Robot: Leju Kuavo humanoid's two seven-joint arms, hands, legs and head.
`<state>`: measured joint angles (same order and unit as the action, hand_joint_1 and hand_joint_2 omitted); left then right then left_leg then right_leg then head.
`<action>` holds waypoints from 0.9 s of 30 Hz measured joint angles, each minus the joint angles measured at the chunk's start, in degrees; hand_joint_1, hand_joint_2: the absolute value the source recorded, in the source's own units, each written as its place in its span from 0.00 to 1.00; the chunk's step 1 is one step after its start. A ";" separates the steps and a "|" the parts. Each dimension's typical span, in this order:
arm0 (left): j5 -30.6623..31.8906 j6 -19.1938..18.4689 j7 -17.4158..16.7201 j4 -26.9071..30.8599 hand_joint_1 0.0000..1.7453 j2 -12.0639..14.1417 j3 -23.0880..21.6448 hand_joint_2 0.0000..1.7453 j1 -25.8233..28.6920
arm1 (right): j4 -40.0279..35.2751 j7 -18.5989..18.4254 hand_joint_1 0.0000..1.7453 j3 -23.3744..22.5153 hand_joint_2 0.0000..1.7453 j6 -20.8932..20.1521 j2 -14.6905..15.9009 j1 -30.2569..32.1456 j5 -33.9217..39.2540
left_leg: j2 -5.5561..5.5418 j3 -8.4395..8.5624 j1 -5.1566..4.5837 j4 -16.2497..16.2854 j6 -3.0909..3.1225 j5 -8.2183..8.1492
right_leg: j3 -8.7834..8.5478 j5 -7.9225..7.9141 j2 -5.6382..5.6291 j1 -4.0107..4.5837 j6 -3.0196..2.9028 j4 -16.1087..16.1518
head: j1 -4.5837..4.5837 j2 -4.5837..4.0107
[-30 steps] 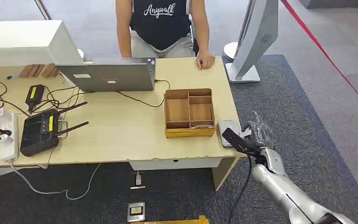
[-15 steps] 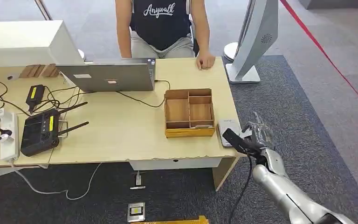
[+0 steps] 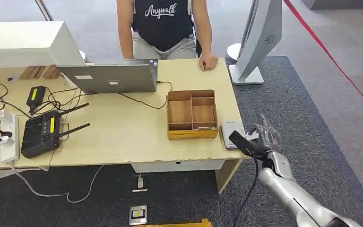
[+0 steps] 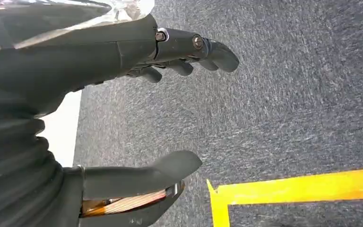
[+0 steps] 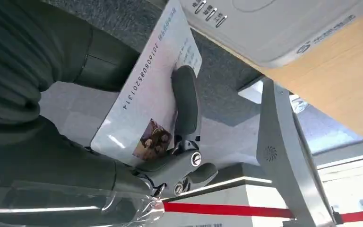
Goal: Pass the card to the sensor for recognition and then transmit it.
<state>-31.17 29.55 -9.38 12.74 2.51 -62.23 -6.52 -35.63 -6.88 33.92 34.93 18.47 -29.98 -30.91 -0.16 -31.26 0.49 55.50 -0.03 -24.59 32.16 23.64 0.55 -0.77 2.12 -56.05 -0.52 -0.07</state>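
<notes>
Right hand: the right hand (image 3: 263,137) held the card (image 5: 146,101) pinched between thumb and fingers, just off the table's (image 3: 123,137) corner at about 4 o'clock from the wooden tray (image 3: 192,114).
Card: its printed face and small photo showed in the right wrist view, one end close to the white sensor (image 5: 274,26), seemingly not yet over it.
Sensor: the sensor lay flat on the table edge, at 3 o'clock of the tray's front corner.
Left hand: the left hand (image 4: 137,118) hung over grey carpet, fingers apart, holding nothing.
Risk, slip: the grip looked shallow, so the card could slide or twist out while being swung over the reader.
Risk, misread: a tilted or offset card might fail to register.
Risk, bump: fingers could nudge the sensor off the edge.
Hidden: the head view hid the card behind the hand; contact with the sensor could not be judged.
Person: a seated person's hand (image 3: 208,61) rested on the far edge, face cropped out.
</notes>
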 joint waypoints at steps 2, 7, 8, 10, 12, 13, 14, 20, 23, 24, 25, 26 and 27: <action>0.00 0.00 0.13 0.00 0.00 0.00 -0.02 1.00 0.01 | -1.09 -0.02 1.00 -0.07 1.00 0.28 0.31 -0.03 -0.04 | 0.00 -0.02 0.00 0.00 0.00 0.01 | 0.01 -0.01 0.00 -0.01 0.00 -0.01 | 0.00 0.00; 0.35 0.00 0.35 0.00 0.00 0.00 -0.33 1.00 -0.01 | -5.44 -1.34 1.00 -0.55 1.00 0.63 1.62 -2.73 -1.09 | 0.00 -0.03 -0.01 0.00 0.01 0.04 | 0.04 -0.07 0.00 -0.01 -0.05 -0.04 | 0.00 0.00; 0.39 0.00 0.35 0.00 0.00 0.00 -0.41 1.00 -0.01 | -6.31 -1.42 1.00 -0.68 1.00 0.57 1.86 -3.59 -1.27 | 0.00 -0.03 -0.01 0.00 0.01 0.04 | 0.04 -0.07 0.00 -0.01 -0.05 -0.04 | 0.00 0.00; 0.42 0.00 0.37 0.00 0.00 0.00 -0.59 1.00 -0.01 | -7.96 -1.49 1.00 -0.94 1.00 0.44 2.16 -5.60 -1.88 | 0.00 -0.03 -0.01 0.00 0.01 0.04 | 0.04 -0.07 0.00 0.00 -0.05 -0.04 | 0.00 0.00; 0.42 0.00 0.55 -0.02 0.00 0.02 -0.85 1.00 -0.01 | -9.68 -1.60 1.00 -1.01 1.00 -0.07 2.23 -7.74 -2.36 | 0.01 -0.02 -0.01 0.00 0.00 0.05 | 0.05 -0.07 0.00 0.00 -0.05 -0.04 | 0.02 0.00; 0.50 0.00 0.72 -0.04 0.00 0.02 -0.92 1.00 -0.02 | -10.40 -1.77 1.00 -1.01 1.00 -0.24 2.21 -8.70 -2.69 | 0.01 -0.02 -0.01 0.00 0.00 0.05 | 0.05 -0.07 0.00 0.00 -0.05 -0.04 | 0.02 0.00; 0.65 -0.02 0.92 -0.04 0.00 0.02 -0.96 1.00 -0.03 | -11.06 -1.92 1.00 -1.01 1.00 -0.53 2.21 -9.66 -2.97 | -0.01 -0.02 0.00 0.00 0.00 0.05 | 0.05 -0.07 0.00 0.00 -0.05 -0.04 | 0.00 0.00; 1.70 -0.83 0.63 -0.04 0.00 0.00 -1.46 1.00 -0.43 | -12.41 -2.01 1.00 -0.66 1.00 -2.51 1.70 -14.04 -5.86 | -0.01 -0.05 0.00 0.00 0.00 0.05 | 0.05 -0.07 0.00 0.00 -0.05 -0.05 | 0.00 0.00; 2.19 -1.20 0.24 -0.04 0.00 0.00 -1.99 1.00 -0.86 | -12.22 -2.08 1.00 -0.17 1.00 -4.40 0.72 -16.52 -8.16 | -0.01 -0.07 0.00 0.00 0.00 0.06 | 0.07 -0.07 0.00 0.00 -0.06 -0.06 | 0.00 0.00; 2.34 -1.27 0.15 -0.04 0.00 0.00 -2.14 1.00 -1.03 | -12.06 -2.36 1.00 0.00 1.00 -5.12 0.24 -17.30 -8.83 | -0.01 -0.07 0.00 0.00 -0.01 0.06 | 0.07 -0.07 0.00 0.00 -0.06 -0.06 | 0.02 0.00; 2.51 -1.40 0.09 -0.04 0.00 0.00 -2.34 1.00 -1.25 | -11.78 -2.58 1.00 0.24 1.00 -6.16 -0.26 -18.25 -9.70 | 0.00 -0.07 0.00 0.00 -0.02 0.07 | 0.08 -0.07 0.00 0.00 -0.06 -0.06 | 0.00 0.00; 2.65 -1.53 0.02 -0.04 0.00 0.00 -2.45 1.00 -1.49 | -11.49 -2.73 1.00 0.46 1.00 -6.80 -0.72 -19.13 -10.30 | -0.01 -0.07 0.00 0.00 -0.02 0.08 | 0.08 -0.07 0.00 0.00 -0.06 -0.06 | 0.02 0.00; 2.73 -1.62 -0.04 -0.04 0.00 0.00 -2.56 1.00 -1.70 | -11.17 -3.06 1.00 0.66 1.00 -7.24 -1.29 -19.87 -10.64 | -0.03 -0.07 0.01 0.00 -0.02 0.08 | 0.08 -0.07 0.01 0.01 -0.06 -0.06 | 0.00 0.00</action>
<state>-28.44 27.93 -9.42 12.70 2.51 -64.78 -8.22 -46.80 -9.94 34.58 27.69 17.18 -49.86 -41.55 -0.19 -31.33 0.50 55.51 -0.05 -24.51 32.24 23.57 0.56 -0.76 2.06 -56.11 -0.52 -0.07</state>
